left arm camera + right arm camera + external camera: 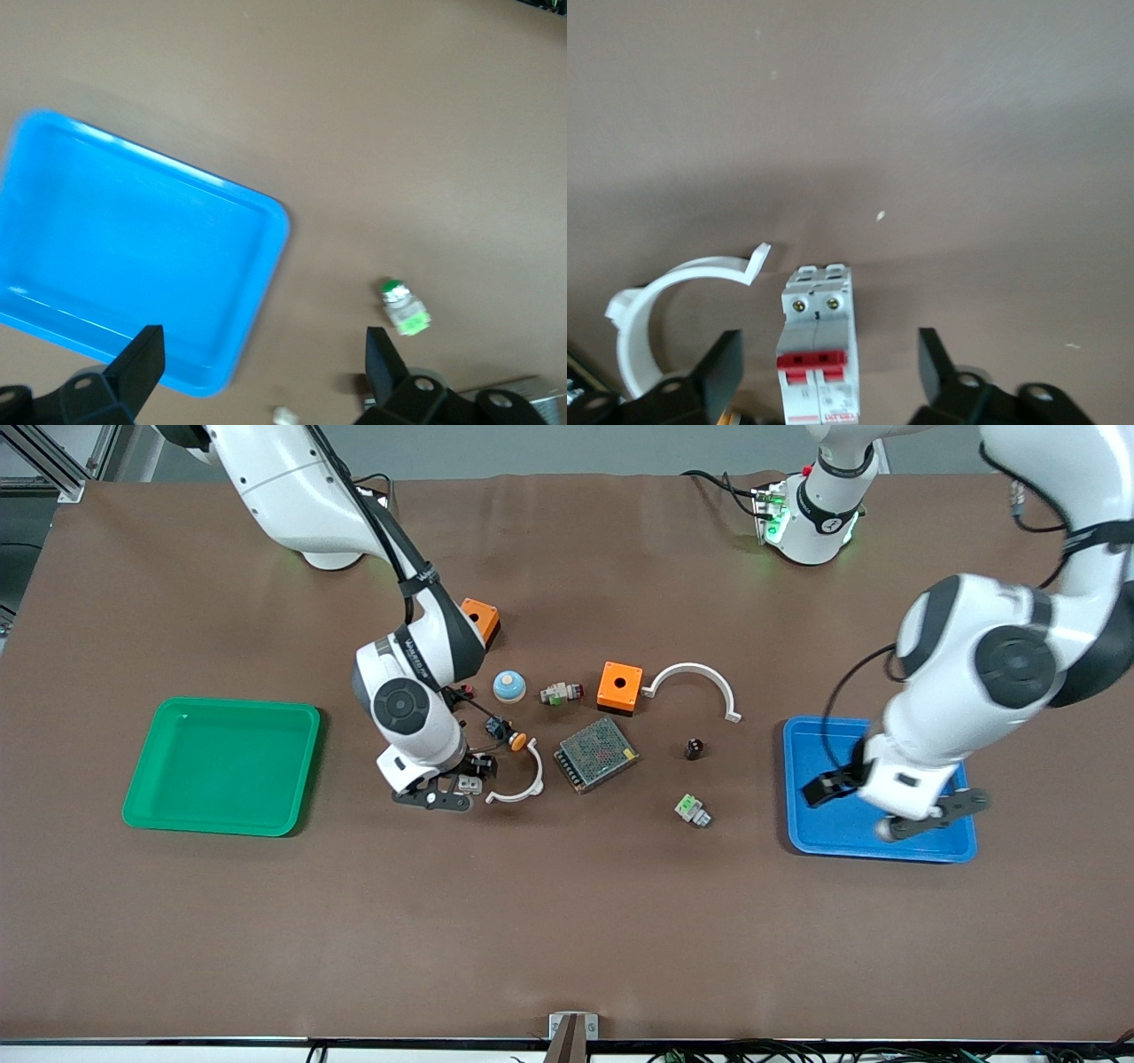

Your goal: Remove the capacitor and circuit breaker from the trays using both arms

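Observation:
The breaker (818, 350), a white-grey block with red levers, lies on the brown table between the open fingers of my right gripper (830, 354). The fingers stand apart from its sides. In the front view the right gripper (443, 790) is low over the breaker (469, 784), which it mostly hides. The capacitor (695, 748), a tiny black cylinder, stands on the table between the mesh box and the blue tray (797, 841). My left gripper (886, 813) hangs open and empty over the blue tray; it also shows in the left wrist view (263, 350).
A green tray (142, 797) sits at the right arm's end. Two orange boxes (619, 685) (480, 617), two white arcs (695, 682) (523, 779), a mesh box (595, 754), a blue-topped button (509, 685), an orange-capped push-button (505, 732) and a green-white connector (692, 810) lie mid-table.

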Robot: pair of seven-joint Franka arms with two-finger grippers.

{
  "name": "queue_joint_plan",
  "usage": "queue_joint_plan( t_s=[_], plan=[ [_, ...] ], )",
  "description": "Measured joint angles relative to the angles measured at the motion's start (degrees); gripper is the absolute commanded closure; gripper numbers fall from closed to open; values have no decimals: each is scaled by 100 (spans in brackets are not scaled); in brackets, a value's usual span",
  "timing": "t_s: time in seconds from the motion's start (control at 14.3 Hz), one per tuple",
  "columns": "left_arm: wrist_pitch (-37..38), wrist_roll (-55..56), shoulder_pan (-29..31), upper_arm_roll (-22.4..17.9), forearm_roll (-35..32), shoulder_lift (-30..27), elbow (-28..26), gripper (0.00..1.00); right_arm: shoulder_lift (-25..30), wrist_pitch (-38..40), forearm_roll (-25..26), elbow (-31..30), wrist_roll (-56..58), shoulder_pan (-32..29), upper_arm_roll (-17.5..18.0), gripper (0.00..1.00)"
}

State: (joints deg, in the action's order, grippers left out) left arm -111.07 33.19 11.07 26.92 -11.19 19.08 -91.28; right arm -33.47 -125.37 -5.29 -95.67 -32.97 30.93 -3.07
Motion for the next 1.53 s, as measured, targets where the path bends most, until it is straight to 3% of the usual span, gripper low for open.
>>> queue_joint_plan(
  t_s=[0.28, 0.7, 0.98, 1.12, 1.53],
  plan=[
    [667, -928, 243, 1, 0, -657, 99, 0, 217, 1275, 7, 875, 1151, -719, -56, 0],
    [1779, -1546, 129, -22, 28, -1556, 309, 0, 978, 2375, 432, 877, 2877, -2147, -95, 0],
    [2238, -1799, -945, -1141, 379, -1980, 338, 0, 1503, 2822, 663, 686, 3479, -2738, -97, 0],
    [2326, -2079, -1094, -1491, 511, -2094, 308, 0, 1690, 2997, 697, 688, 3699, -3001, -98, 0],
    [2783, -2257, -932, -1653, 860, -2358, 292, 0, 1814, 3487, 707, 1238, 3787, -3366, -76, 0]
  ],
)
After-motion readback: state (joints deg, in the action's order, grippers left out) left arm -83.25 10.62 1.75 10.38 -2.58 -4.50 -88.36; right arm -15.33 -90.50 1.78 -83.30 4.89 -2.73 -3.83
